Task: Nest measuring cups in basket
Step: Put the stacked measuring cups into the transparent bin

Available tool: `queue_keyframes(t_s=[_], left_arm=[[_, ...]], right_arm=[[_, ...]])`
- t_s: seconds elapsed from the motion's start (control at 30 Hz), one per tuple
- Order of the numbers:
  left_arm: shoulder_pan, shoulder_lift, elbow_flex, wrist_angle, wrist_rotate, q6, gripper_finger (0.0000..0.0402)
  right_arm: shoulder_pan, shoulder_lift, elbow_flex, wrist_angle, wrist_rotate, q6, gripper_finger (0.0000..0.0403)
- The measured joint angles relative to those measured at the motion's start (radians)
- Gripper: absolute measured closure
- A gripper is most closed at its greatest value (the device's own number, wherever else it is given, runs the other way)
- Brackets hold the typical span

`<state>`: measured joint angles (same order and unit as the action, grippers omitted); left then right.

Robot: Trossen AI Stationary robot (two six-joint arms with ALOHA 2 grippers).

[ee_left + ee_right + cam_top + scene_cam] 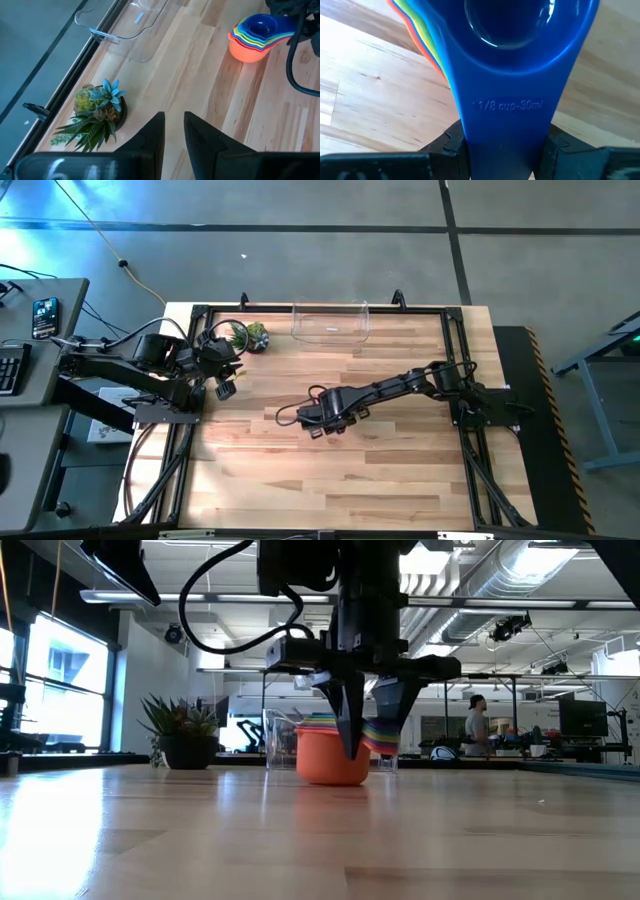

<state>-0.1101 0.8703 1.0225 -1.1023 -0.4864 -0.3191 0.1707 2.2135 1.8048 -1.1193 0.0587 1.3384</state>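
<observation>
The measuring cups [252, 37] stand nested in one stack at the table's middle, the orange one outermost [333, 762] and a blue one [510, 30] on top. My right gripper [365, 725] stands over the stack, pointing down, shut on the stacked handles. In the high view the gripper [335, 425] hides the stack. The basket [330, 323], a clear low-walled bin, rests on its base at the table's far edge. My left gripper [173, 135] hangs at the table's left, above the table, its fingers a little apart with nothing between them. My right gripper pinches the stacked flat handles between its two fingers, one finger on each long edge of the blue top handle [507, 135]. The fingers [451, 145] come from above, pointing down, and lie across the handles. The stack sits upright, with the orange cup's bottom on the table.
A small potted spiky plant [257, 335] stands at the far left, beside the basket and just beyond my left gripper [225, 388]. A black frame rail [65, 75] runs along the table's edges. Bare wood lies between the stack and the basket.
</observation>
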Motion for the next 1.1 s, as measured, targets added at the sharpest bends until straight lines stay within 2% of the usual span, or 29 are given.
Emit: queue_keyframes(t_s=[0.57, 0.77, 1.1], left_arm=[[0.0, 0.0, 0.0, 0.002, -0.117, 0.04, 0.0339], [0.016, 0.0, -0.001, 0.004, -0.136, 0.043, 0.0339], [0.12, 0.0, -0.001, 0.005, -0.136, 0.043, 0.0339]], right_arm=[[-0.08, -0.016, 0.046, 0.009, 0.08, -0.176, 0.0279], [-0.138, -0.021, 0.163, -0.051, 0.101, -0.326, 0.0279], [-0.308, -0.022, 0.401, -0.178, 0.197, -0.633, 0.0279]])
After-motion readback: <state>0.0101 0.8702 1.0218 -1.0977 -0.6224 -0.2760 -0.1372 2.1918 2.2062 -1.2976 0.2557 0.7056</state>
